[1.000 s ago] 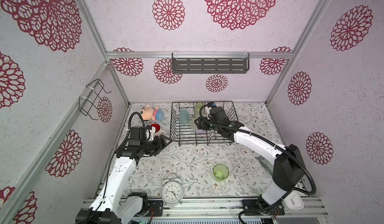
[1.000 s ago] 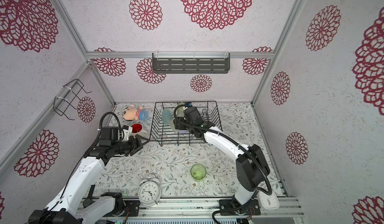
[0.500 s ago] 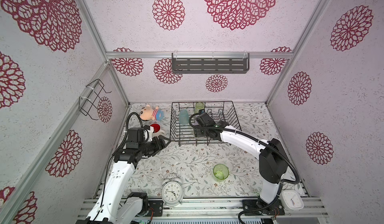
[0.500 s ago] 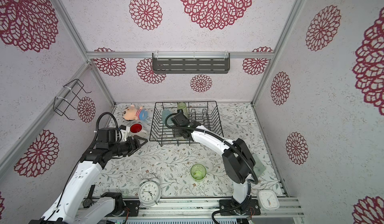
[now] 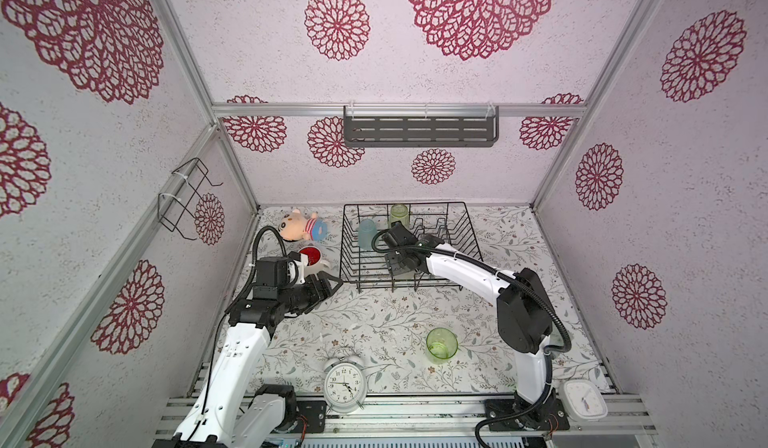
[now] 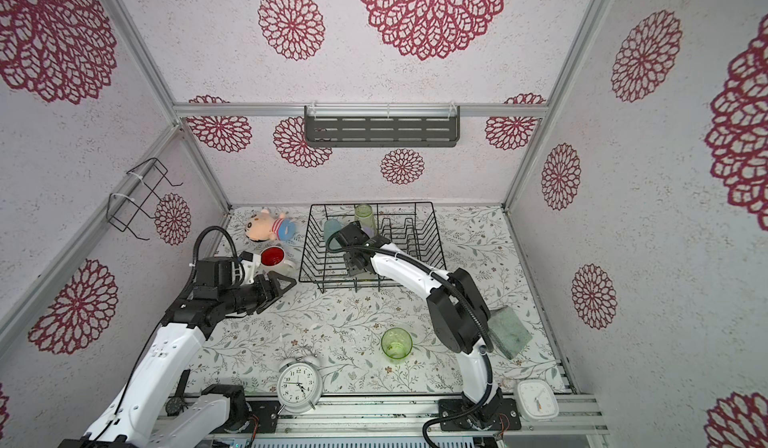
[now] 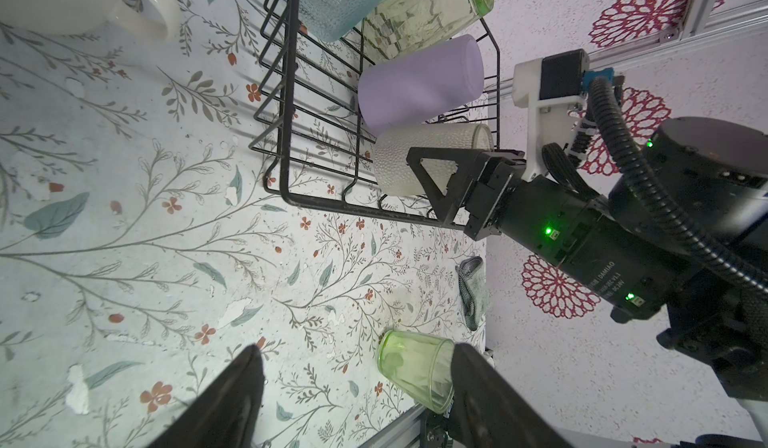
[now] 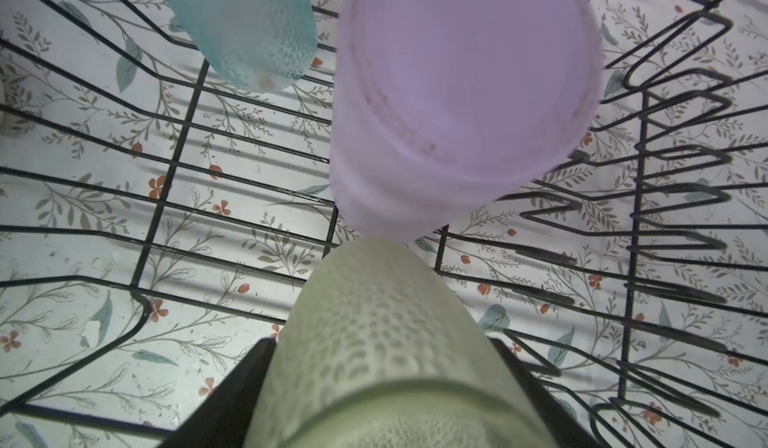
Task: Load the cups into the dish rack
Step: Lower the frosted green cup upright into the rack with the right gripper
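Note:
The black wire dish rack (image 5: pixel 469 234) (image 6: pixel 434 234) stands at the back of the table. Inside it my right gripper (image 5: pixel 395 264) (image 8: pixel 382 342) is shut on a pale green dimpled tumbler (image 7: pixel 415 155) (image 8: pixel 374 321), just in front of the lilac tumbler (image 7: pixel 419 80) (image 8: pixel 465 93). A light-blue cup (image 5: pixel 367 234) and a yellow-green tumbler (image 5: pixel 398 216) are in the rack's back part. The white mug with red inside (image 5: pixel 311 256) sits left of the rack. My left gripper (image 5: pixel 328 286) (image 7: pixel 357 350) is open and empty, just in front of the mug. A green tumbler (image 5: pixel 441 344) stands on the front of the table.
A plush doll (image 5: pixel 301 228) lies at the back left. An alarm clock (image 5: pixel 345 383) and a white timer (image 5: pixel 584 400) sit at the front edge. A grey cloth (image 6: pixel 509 334) lies at the right. A grey shelf (image 5: pixel 419 131) and a wire bracket (image 5: pixel 185 199) hang on the walls.
My right gripper has lowered the pale green tumbler in the rack. The left gripper has stayed near the mug and its jaws have widened slightly.

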`<state>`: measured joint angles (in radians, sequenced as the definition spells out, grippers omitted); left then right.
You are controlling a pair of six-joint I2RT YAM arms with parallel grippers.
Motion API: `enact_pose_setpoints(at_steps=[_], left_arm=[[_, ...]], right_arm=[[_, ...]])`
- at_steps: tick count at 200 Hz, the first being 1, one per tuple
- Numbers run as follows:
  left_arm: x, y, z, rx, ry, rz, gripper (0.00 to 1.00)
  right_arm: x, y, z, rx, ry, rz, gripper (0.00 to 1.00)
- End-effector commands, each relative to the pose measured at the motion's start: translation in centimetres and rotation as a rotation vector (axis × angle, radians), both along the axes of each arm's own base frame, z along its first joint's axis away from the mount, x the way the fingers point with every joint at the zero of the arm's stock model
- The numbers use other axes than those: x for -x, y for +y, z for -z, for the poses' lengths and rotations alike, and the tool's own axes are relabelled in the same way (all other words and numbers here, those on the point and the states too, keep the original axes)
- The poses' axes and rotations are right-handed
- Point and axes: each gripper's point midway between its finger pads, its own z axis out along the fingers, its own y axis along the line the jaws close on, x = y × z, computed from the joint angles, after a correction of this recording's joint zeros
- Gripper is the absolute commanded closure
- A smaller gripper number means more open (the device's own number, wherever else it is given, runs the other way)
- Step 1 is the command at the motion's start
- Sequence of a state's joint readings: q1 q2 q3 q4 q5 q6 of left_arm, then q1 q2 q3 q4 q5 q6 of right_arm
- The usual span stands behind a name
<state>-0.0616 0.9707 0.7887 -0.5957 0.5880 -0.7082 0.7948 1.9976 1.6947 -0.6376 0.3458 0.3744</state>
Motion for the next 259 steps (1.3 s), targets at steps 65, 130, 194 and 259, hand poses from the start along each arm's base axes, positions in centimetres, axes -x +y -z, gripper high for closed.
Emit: enact_pose_setpoints(at_steps=[65, 130, 194, 259], left_arm=[[0.0, 0.0, -0.4, 0.015, -0.027, -0.004, 0.25], [0.0, -0.1, -0.1, 0.024, -0.016, 0.001, 0.25], [0.6, -2.1, -1.9, 0.041, -0.073, 0.075, 0.24], [1.9, -5.6, -1.8, -0.037, -0.084, 0.204, 0.23]], right_arm=[[0.3, 0.1, 0.5, 0.027, 0.073, -0.046, 0.24], [0.4, -0.3, 0.1, 0.028, 0.076, -0.053, 0.15], [1.0, -0.4, -3.5, -0.055, 0.019, -0.056, 0.13], [2.4, -2.2, -9.9, -0.177, -0.132, -0.065, 0.06]])
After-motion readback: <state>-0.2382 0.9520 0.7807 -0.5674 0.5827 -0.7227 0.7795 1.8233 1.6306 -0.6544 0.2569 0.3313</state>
